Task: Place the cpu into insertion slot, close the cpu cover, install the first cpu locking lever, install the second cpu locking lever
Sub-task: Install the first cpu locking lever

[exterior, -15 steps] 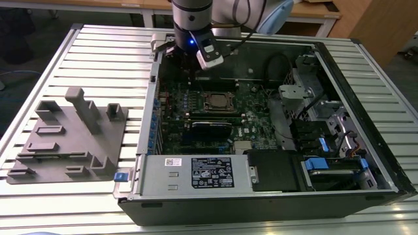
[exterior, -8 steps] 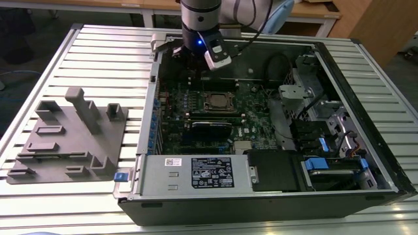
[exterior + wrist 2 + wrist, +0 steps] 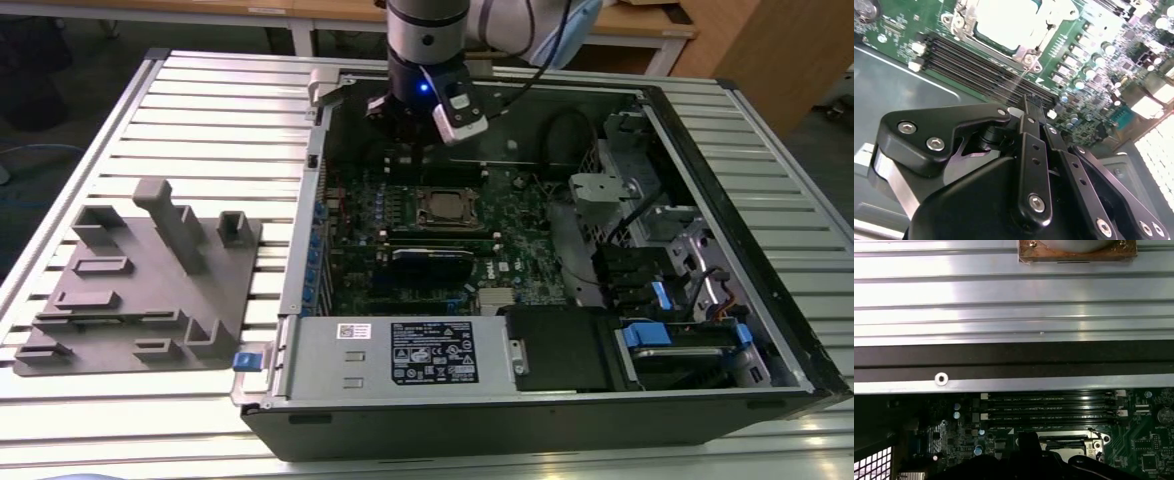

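- Exterior view: found a computer case (image 3: 534,435) lying open on a slatted metal table (image 3: 200,110), with a grey moulded holder (image 3: 134,290) on the table at the exterior view's left of the case.
- Noted the gripper (image 3: 398,135) hanging inside the case above the green circuit board (image 3: 527,280), near the insertion slot (image 3: 450,229) but apart from it.
- Logged the cpu (image 3: 447,208) seated in the slot, with the silvery cpu cover (image 3: 419,208) lying flat around it.
- Logged a grey box (image 3: 400,350) with a black label along the near wall of the case.
- Second wrist view: saw the gripper (image 3: 1031,102) with jaws closed together and nothing held, its tip over the black memory slots (image 3: 979,65).
- Recorded the pale face of the cpu (image 3: 1004,22) just beyond those slots, framed by the cpu cover (image 3: 965,20).
- First wrist view: noted the dark gripper (image 3: 1029,440) tip beside the insertion slot (image 3: 1096,444), the memory slots (image 3: 1049,407) just past it, then the case wall (image 3: 1004,360) and the table (image 3: 1004,290).
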Available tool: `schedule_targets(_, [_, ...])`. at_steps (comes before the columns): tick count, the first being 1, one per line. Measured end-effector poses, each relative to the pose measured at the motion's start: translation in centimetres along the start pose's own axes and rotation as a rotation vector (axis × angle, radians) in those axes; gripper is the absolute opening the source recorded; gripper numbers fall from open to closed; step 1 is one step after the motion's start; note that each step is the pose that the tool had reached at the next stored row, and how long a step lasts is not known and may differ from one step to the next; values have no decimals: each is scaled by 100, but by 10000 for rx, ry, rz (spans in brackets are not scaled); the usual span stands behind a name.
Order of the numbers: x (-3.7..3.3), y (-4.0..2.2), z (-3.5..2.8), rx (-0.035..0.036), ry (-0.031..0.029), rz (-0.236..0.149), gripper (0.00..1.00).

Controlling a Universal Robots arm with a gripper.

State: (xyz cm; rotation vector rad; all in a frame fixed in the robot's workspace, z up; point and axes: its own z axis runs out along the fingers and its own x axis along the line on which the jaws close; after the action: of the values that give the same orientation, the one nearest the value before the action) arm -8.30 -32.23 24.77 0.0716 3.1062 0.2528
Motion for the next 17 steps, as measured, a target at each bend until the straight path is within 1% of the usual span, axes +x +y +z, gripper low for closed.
schedule_targets(2, [-24,1,1,1,-1,6,11])
schedule_targets(8, [-32,1,6,1,-2,5,11])
schedule_targets(10, [-59,0,16,7,-4,20,11])
schedule_targets(13, [-121,0,36,20,-13,79,11])
schedule_targets(14, [-140,0,41,38,-17,99,11])
schedule_targets(15, [-157,1,46,74,-25,124,11])
schedule_targets(16, [-170,1,49,162,-35,155,11])
schedule_targets(17, [-181,2,51,270,-45,189,11])
